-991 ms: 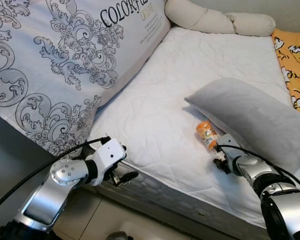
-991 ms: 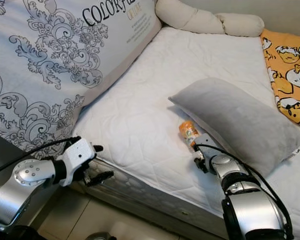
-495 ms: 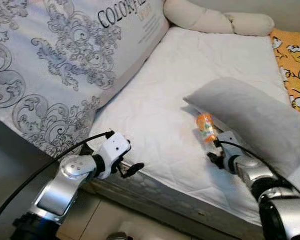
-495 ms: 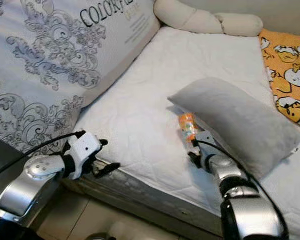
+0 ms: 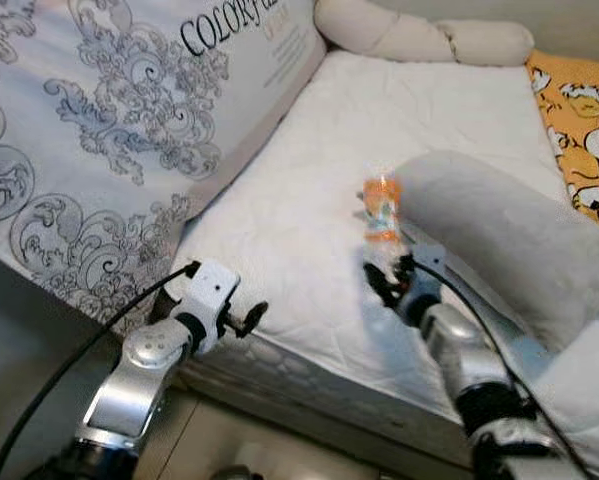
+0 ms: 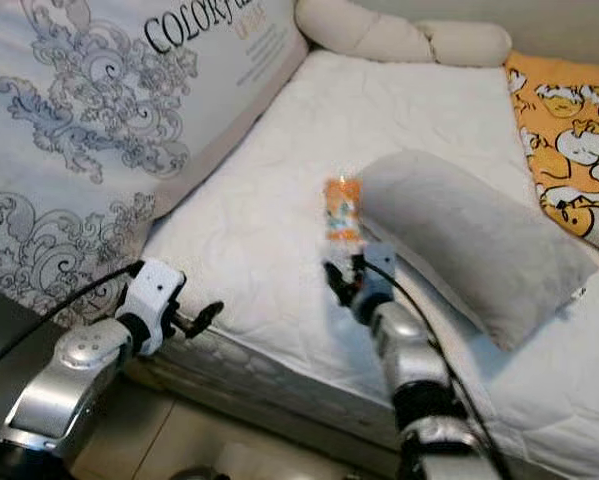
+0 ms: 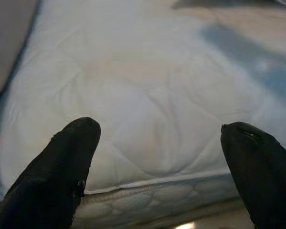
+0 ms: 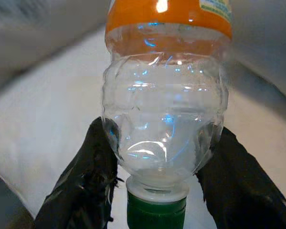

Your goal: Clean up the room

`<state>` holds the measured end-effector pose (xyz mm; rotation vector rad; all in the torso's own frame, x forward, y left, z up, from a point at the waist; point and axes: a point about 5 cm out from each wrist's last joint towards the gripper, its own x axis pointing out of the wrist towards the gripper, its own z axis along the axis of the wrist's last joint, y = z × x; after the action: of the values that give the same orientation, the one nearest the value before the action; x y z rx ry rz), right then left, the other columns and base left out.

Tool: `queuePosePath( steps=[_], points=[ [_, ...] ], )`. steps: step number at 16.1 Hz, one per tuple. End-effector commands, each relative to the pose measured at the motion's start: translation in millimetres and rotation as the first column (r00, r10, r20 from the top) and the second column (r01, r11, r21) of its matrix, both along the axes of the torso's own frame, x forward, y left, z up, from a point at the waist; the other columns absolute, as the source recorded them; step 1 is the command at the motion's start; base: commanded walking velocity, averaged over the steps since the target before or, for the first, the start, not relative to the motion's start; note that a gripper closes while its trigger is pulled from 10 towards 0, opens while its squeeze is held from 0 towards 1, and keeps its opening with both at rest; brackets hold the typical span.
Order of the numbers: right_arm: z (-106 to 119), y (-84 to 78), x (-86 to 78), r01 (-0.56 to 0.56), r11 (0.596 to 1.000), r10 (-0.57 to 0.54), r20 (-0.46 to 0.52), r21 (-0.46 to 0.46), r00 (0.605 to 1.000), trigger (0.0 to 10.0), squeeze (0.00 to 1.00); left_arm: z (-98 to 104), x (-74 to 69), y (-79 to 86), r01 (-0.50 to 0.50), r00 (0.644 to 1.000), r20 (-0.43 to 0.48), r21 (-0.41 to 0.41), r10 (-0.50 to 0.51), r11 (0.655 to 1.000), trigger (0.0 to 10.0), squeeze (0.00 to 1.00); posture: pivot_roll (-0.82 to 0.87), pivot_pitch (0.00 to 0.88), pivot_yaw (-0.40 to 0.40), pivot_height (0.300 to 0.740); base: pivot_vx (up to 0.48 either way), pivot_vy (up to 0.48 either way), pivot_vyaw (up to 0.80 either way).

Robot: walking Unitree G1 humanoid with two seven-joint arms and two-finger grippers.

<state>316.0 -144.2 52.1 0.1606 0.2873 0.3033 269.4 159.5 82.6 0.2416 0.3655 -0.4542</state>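
**Right gripper lifts bottle off bed**

Left gripper point(image 5: 241, 322), fingers spread, hovers at the mattress point(image 5: 309, 180) edge beside a patterned duvet point(image 5: 99, 130). Right gripper point(image 8: 157, 176) pinches a clear, orange-labelled bottle point(image 5: 381, 210) above the sheet, beside a grey pillow point(image 5: 509, 235).

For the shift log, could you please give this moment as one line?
right end effector: shut on bottle, lifted | left end effector: open, at mattress edge
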Motion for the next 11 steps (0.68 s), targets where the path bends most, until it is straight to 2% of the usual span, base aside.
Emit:
queuePosePath(
  steps=[1,4,6,9,11],
  points=[
    [11,4.2,-1.3,-0.004,1.000,0.005,0.071,-0.009,0.997,10.0,0.00,2,3.6,12.7,-0.118,0.993,0.023,-0.018,0.118,0.993,10.0,0.00,0.05,0.000,0.049,0.740,0.000,0.000,0.00],
    [15,16.0,-10.8,0.001,1.000,-0.003,0.099,0.026,0.995,10.0,0.00,11,11.4,23.6,-0.215,0.971,0.110,0.003,0.213,0.977,10.0,0.00,0.06,0.000,0.040,0.740,0.000,0.000,0.80],
    [13,19.0,-16.9,0.016,0.999,-0.019,0.080,0.042,0.997,10.0,0.00,14,11.6,25.2,-0.234,0.964,0.126,-0.012,0.233,0.972,10.0,0.00,0.06,0.000,0.047,0.740,0.000,0.000,0.80],
    [10,7.6,-24.1,0.083,0.996,-0.081,0.077,-0.028,0.994,10.0,0.00,12,11.9,21.4,-0.238,0.963,0.123,-0.032,0.240,0.971,10.0,0.00,0.04,0.000,0.045,0.740,0.000,0.000,0.80],
    [9,3.5,-26.5,0.108,0.994,-0.106,0.076,-0.024,0.991,10.0,0.00,10,15.5,21.7,-0.265,0.957,0.105,-0.060,0.270,0.962,10.0,0.00,0.03,0.000,0.055,0.740,0.000,0.000,0.80]
  ],
)
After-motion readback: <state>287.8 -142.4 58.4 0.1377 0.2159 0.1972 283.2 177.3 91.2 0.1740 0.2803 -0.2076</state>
